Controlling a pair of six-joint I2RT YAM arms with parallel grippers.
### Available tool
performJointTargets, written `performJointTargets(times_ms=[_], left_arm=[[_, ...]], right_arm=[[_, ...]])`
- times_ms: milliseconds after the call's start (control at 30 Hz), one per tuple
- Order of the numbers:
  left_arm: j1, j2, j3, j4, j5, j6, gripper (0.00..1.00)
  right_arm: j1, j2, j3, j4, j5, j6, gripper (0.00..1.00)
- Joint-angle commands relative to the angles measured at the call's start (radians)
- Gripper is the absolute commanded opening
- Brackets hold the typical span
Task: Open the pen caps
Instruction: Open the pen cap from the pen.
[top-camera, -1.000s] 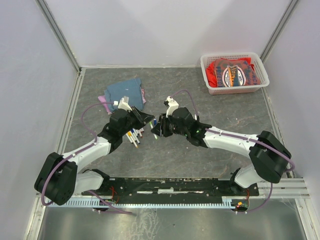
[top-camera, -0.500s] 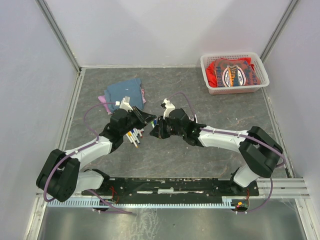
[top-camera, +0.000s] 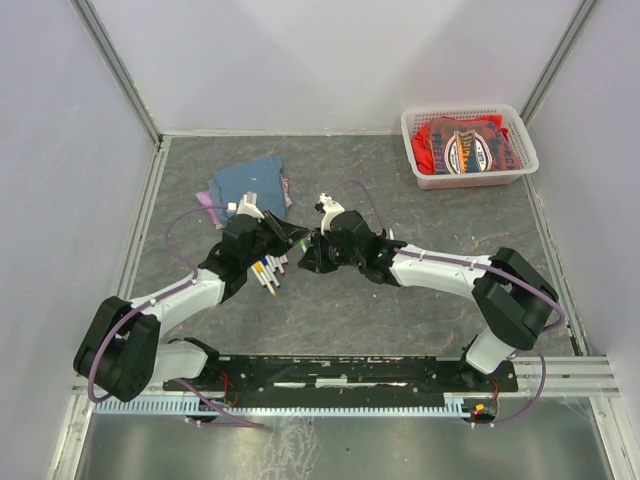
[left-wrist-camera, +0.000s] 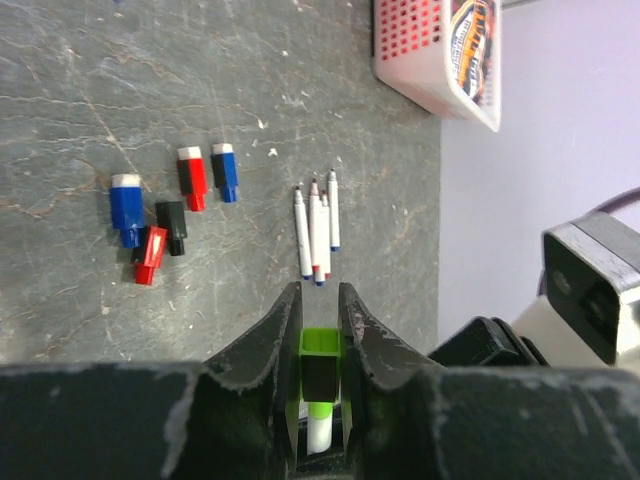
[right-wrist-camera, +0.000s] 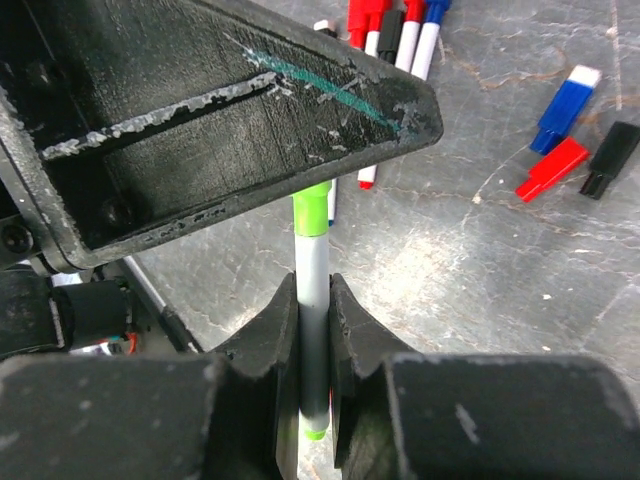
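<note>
My left gripper (left-wrist-camera: 320, 305) was clamped on the short green plastic cap (left-wrist-camera: 320, 345), and my right gripper (right-wrist-camera: 313, 285) was closed on the thin white pen barrel (right-wrist-camera: 313, 262) joined to it. Both hung above the middle of the grey bench (top-camera: 350, 310), the long axis running straight from one gripper to the other, so I judged the pull must follow this line.

Overhead camera looks down; close wrist cameras share the green cap (left-wrist-camera: 320, 345).

A lab test cell: white panel walls (top-camera: 330, 60) boxing a grey tabletop (top-camera: 400, 320), aluminium rail (top-camera: 575, 372).
</note>
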Motion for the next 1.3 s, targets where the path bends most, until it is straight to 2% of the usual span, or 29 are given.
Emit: performJointTargets(times_ms=[0, 267, 667, 833, 1100, 1267], left_arm=[[-0.013, -0.027, 0.087, -0.138, -0.117, 0.005, 0.03], [-0.023, -0.014, 0.140, -0.227, -0.231, 0.033, 0.03], [-0.097, 0.009, 0.175, -0.236, -0.425, 0.040, 0.03], [-0.114, 0.024, 0.138, -0.124, -0.406, 0.026, 0.03], [-0.127, 0.049, 0.193, -0.244, -0.464, 0.006, 0.03], [-0.146, 0.065, 0.200, -0.258, -0.504, -0.055, 0.03]], right_arm=[[-0.003, -0.004, 0.044, -0.051, 0.092, -0.093, 0.01], [-0.001, 0.017, 0.031, -0.078, 0.187, -0.153, 0.01], [0.016, -0.037, -0.012, -0.106, 0.283, -0.150, 0.01], [0.024, -0.052, -0.032, -0.097, 0.319, -0.135, 0.01], [0.040, -0.041, -0.023, -0.171, 0.444, -0.180, 0.01], [0.054, -0.036, -0.051, -0.161, 0.508, -0.194, 0.01]])
